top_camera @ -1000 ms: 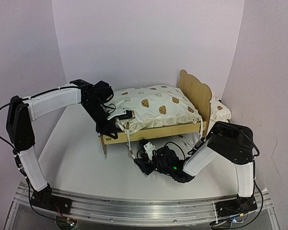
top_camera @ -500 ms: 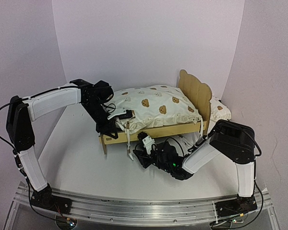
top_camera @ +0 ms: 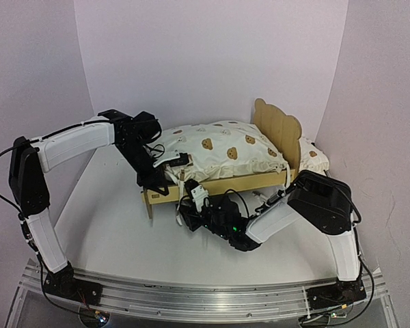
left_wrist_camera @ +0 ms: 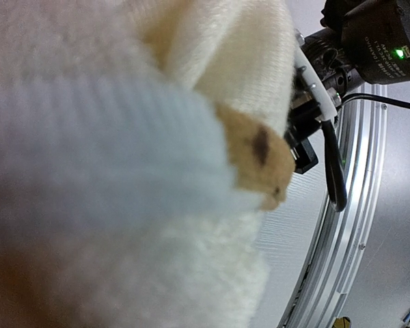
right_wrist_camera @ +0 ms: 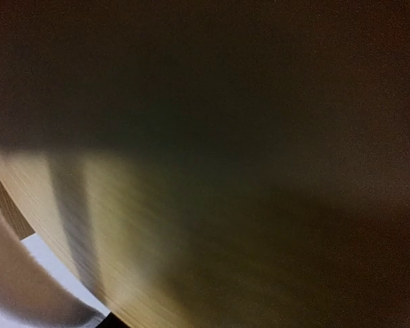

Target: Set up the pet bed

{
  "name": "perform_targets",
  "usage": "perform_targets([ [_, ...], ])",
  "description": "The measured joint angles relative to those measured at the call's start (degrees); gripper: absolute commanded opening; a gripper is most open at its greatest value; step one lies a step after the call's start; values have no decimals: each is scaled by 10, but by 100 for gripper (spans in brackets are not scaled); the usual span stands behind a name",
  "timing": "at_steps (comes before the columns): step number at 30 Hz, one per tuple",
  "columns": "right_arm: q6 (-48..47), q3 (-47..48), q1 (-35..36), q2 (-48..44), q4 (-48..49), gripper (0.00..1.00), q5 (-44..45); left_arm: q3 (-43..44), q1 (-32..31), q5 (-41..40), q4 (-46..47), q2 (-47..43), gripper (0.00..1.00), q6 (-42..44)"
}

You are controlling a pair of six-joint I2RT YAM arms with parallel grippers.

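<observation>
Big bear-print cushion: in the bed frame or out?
In. The cushion lies on the pet bed, filling the frame up to the headboard.

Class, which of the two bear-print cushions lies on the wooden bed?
The large cushion lies on it; the small pillow sits off the bed, on the far side of the headboard.

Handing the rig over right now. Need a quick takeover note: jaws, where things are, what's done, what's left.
Left gripper: jaws shut on the cushion at its foot-end corner.
Right gripper: low against the pet bed at its near rail; jaws unclear.
Done: cushion lies on the bed.
Left: small pillow sits behind the headboard, off the bed; likely goes on next.
</observation>
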Motion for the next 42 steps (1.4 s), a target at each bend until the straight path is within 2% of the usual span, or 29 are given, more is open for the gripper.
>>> perform_targets([
  [1,1,3,0,2,1,30,0,0,0,0,0,0,0,0],
  [3,5,7,1,4,4,8,0,0,0,1,0,0,0,-1],
  [4,5,8,1,6,6,2,1,0,0,1,1,0,0,-2],
  [5,9,9,1,6,7,0,0,0,0,1,2,0,0,-4],
  [10,17,3,3,6,12,0,1,0,-1,0,6,1,0,-15],
  [13,24,-33,5,-7,4,0,0,0,-1,-3,7,4,0,-14],
  [20,46,-126,28,-71,-105,0,-24,-36,22,-7,49,10,0,8],
  [28,63,-110,45,-101,-208,0,-71,-140,34,-43,157,22,0,36],
  [30,68,-102,45,-101,-228,0,-77,-154,36,-46,175,24,5,41],
  [33,76,-97,43,-104,-255,0,-82,-159,38,-51,189,24,20,41],
  [35,79,-93,42,-106,-272,0,-84,-160,39,-52,194,24,37,32],
  [38,81,-88,42,-114,-291,0,-87,-162,43,-58,196,16,56,28],
  [40,81,-85,42,-119,-301,0,-88,-166,45,-69,192,0,64,41],
  [42,81,-82,42,-123,-308,0,-89,-169,49,-85,181,-21,68,55],
])
